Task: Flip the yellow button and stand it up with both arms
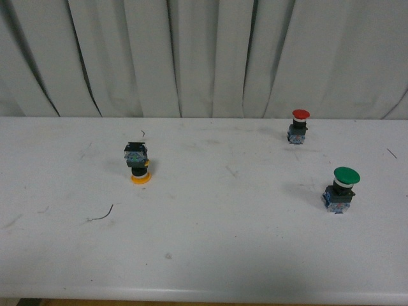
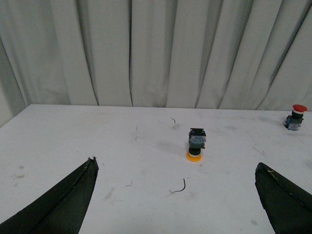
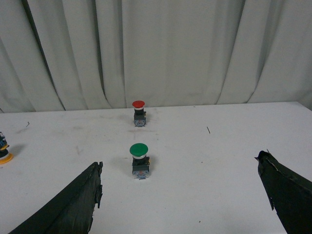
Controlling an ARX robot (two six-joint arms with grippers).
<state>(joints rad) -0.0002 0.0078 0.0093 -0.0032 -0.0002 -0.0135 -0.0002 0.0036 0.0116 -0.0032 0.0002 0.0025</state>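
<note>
Left claw [image 2: 176,163] and right claw [image 3: 180,160] gape wide, well short of the cap-down yellow button [image 1: 137,162].

The yellow button [image 1: 138,163] stands upside down, orange-yellow cap on the table [image 1: 210,255], grey block up

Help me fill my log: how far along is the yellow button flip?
Nothing done: the yellow button sits cap down, block up. Nothing in hand: the left gripper and right gripper are open, empty, away from it. Left: grasp it, flip it, stand it cap up like the red button and green button.
</note>
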